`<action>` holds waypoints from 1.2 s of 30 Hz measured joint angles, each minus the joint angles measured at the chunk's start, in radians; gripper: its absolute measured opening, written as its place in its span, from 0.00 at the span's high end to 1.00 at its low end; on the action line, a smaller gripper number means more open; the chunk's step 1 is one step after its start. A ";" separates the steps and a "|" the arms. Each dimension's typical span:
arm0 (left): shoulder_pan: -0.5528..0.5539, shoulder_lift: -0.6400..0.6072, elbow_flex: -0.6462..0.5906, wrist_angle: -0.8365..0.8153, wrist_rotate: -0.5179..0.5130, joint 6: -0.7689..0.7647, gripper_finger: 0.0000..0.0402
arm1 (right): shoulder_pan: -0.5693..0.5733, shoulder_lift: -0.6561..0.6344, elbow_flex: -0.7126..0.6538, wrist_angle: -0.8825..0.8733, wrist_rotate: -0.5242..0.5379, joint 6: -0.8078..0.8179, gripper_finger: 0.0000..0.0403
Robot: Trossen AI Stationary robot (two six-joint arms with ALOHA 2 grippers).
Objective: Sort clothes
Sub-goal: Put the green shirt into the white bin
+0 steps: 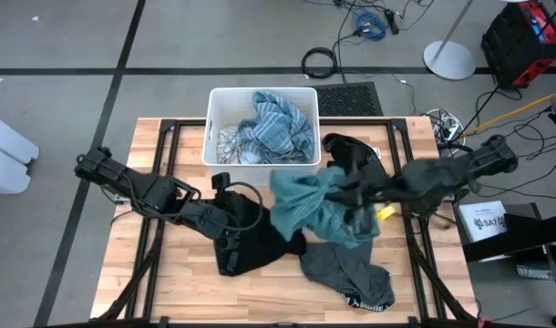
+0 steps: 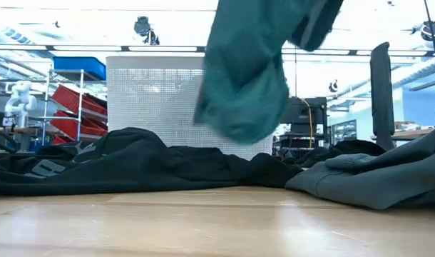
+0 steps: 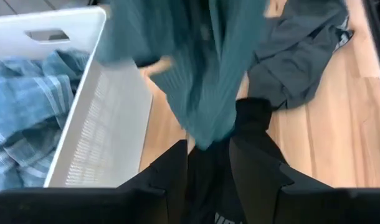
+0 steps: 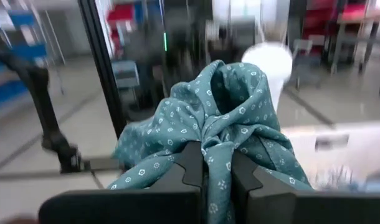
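while the right pincer (image 4: 216,171) is clamped shut on a bunched teal green fabric garment with small white dots (image 4: 222,118), that garment hangs lifted above the middle of the wooden slatted desk (image 1: 150,290), just in front of the white rectangular plastic bin (image 1: 216,100). in the low view the teal cloth (image 2: 246,78) dangles clear of the desk surface. the left pincer (image 3: 209,168) sits high over a black soft garment (image 1: 251,239) left of centre, its fingers (image 3: 252,168) parted to a middling gap with black cloth lying well below them; it does not grip that cloth. white lettering shows on the black cloth at the edge of the left wrist view, too cut off to read. a dark grey garment (image 1: 346,271) lies on the desk's near right part, with a white printed band at its hem that is too small to read. another black piece (image 1: 346,150) lies right of the bin. inside the bin lie a blue striped cloth (image 1: 278,123) and a white-grey patterned piece (image 1: 228,141). beside the desk's right edge a white box (image 1: 486,219) bears dark letters, seemingly "sat", partly hidden.
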 joint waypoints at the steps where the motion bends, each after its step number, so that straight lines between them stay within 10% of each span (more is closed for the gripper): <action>1: 0.000 0.000 -0.017 0.004 0.000 -0.007 0.68 | 0.000 -0.018 0.001 0.023 0.000 -0.019 0.97; 20: -0.020 0.001 -0.651 0.958 0.068 -0.054 0.68 | -0.108 -0.050 0.243 0.154 -0.014 -0.374 0.97; 26: -0.019 0.036 -0.796 1.307 0.056 -0.054 0.68 | -0.236 0.061 0.392 0.153 -0.125 -0.394 0.97; 36: -0.008 0.167 -0.816 1.448 -0.103 -0.078 0.68 | -0.543 0.347 0.637 0.142 -0.434 -0.232 0.97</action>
